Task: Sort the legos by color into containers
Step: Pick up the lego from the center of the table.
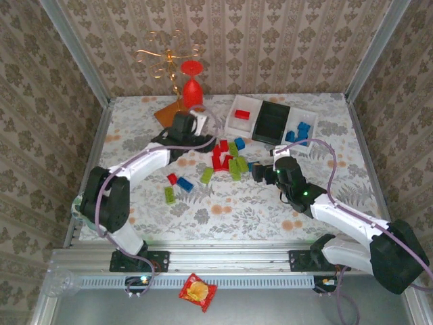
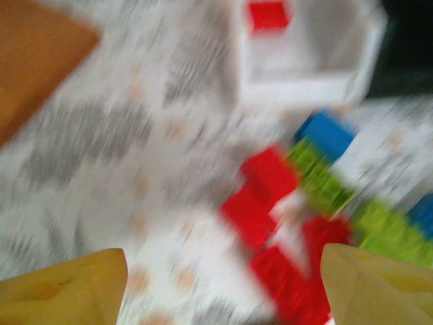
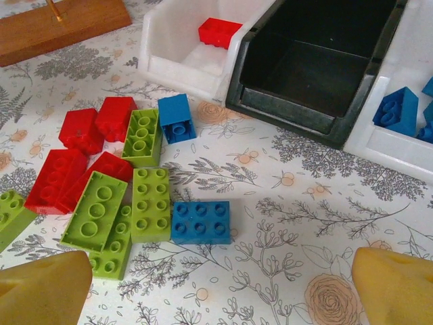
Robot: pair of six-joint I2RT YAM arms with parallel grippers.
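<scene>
We find our left pincer released and empty over red bricks, and the right pincer likewise, facing the brick pile on the flowered surface. One red brick lies in the left white tray and blue ones in the right white tray, with the black tray between them. A snack packet by the arm bases carries print too small for us to read. A wooden board and red glass stand behind.
</scene>
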